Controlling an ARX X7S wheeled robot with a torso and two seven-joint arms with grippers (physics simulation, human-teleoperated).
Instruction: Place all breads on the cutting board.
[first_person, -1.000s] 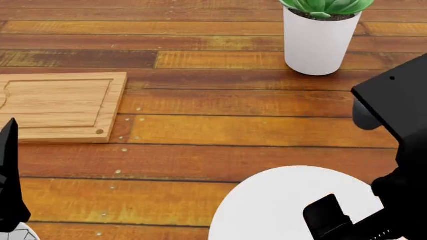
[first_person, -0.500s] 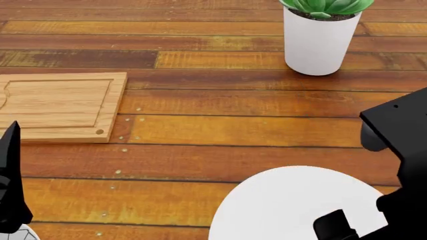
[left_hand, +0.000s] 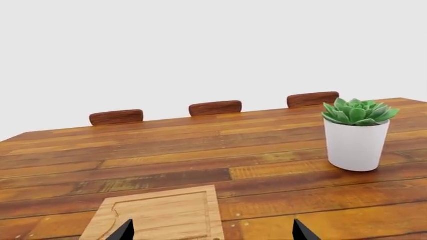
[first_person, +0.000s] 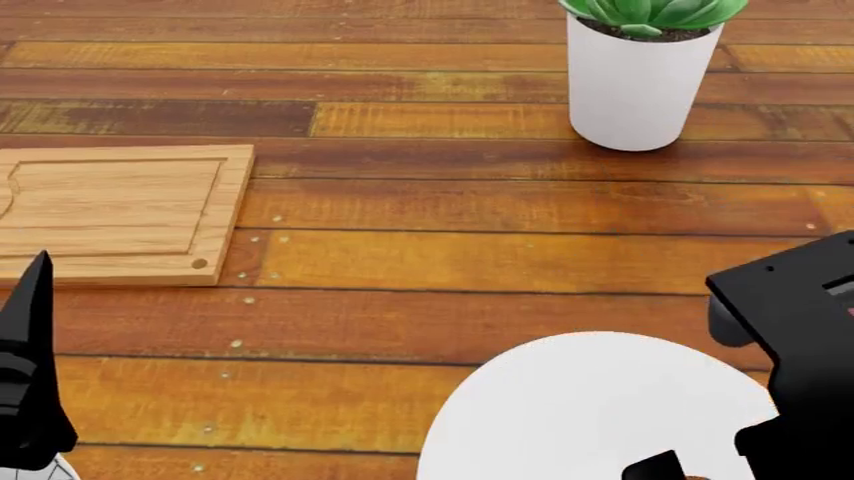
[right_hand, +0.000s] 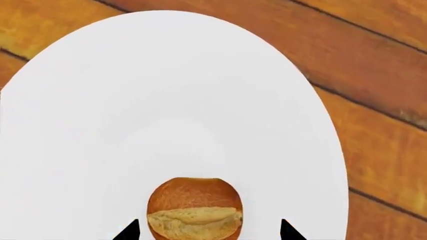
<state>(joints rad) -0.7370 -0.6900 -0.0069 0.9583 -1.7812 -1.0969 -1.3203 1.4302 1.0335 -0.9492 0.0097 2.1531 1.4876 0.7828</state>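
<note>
A small round bread roll (right_hand: 194, 207) (dark brown crust, paler tan split top) sits on a round white plate (right_hand: 167, 100). The right gripper (right_hand: 207, 231) is spread, one fingertip either side of it. The left gripper (left_hand: 211, 231) hangs spread near the light tan grooved wooden cutting board (first_person: 114, 210).

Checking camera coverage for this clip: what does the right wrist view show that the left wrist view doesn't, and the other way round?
Only the right wrist view shows a round bread roll on a white plate, sitting between the open fingertips of the right gripper. Only the left wrist view shows the cutting board, a potted succulent, three chair backs past the table's far edge, and the open tips of the left gripper. Both show the plank tabletop.
</note>
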